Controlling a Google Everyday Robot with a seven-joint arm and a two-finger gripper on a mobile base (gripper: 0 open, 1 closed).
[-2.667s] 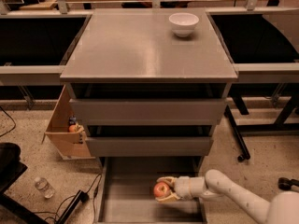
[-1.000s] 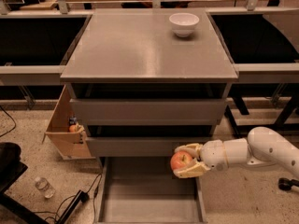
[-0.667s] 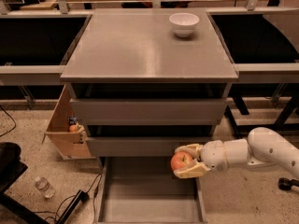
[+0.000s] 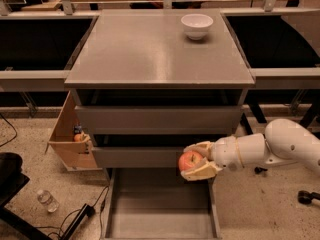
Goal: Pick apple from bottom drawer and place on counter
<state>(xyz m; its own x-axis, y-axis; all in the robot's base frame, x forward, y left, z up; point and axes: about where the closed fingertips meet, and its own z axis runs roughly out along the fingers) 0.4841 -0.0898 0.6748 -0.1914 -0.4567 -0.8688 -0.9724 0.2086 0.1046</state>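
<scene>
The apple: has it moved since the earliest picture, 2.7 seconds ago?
Yes. The apple, held in the gripper, has risen out of the bottom drawer to the height of the middle drawer front, and has moved slightly rightward.

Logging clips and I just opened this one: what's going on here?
The robot's gripper is shut on the apple, holding it in the air above the open bottom drawer, level with the middle drawer front. The apple is not yet on the counter, where a white bowl sits near the back.
</scene>
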